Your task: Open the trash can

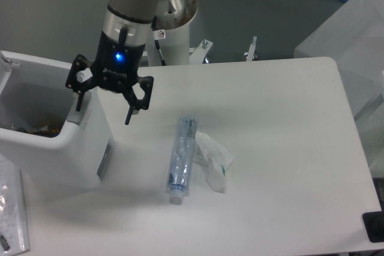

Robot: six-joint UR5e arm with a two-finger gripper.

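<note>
Nearest me, at the front left edge of the counter (282, 148), lay a clear bag (11, 211), only partly in view. A little further in, a flattened plastic bottle (181, 159) lay on its side, cap toward me, with a crumpled wrapper (213, 160) touching its right flank.

Left of those stood the bin (60, 148), a big white box at the counter's left end. Its top was open; I could look straight down into the well and make out some brownish rubbish at the bottom. Of the lid I saw only a white sliver at the far left edge, and I could not say how it stood.

The gripper (102, 101) hung over the bin's right rim, jaws spread and holding nothing, one finger above the rim and the other out over the counter. A blue light glowed on its body.

To my eye the opening looked done. The next move would only call for lifting straight up, clear of the rim, without knocking the bin.

Beyond the counter were the arm's white pedestal (177, 34), a grey floor, and pale sheeting at the right.
</note>
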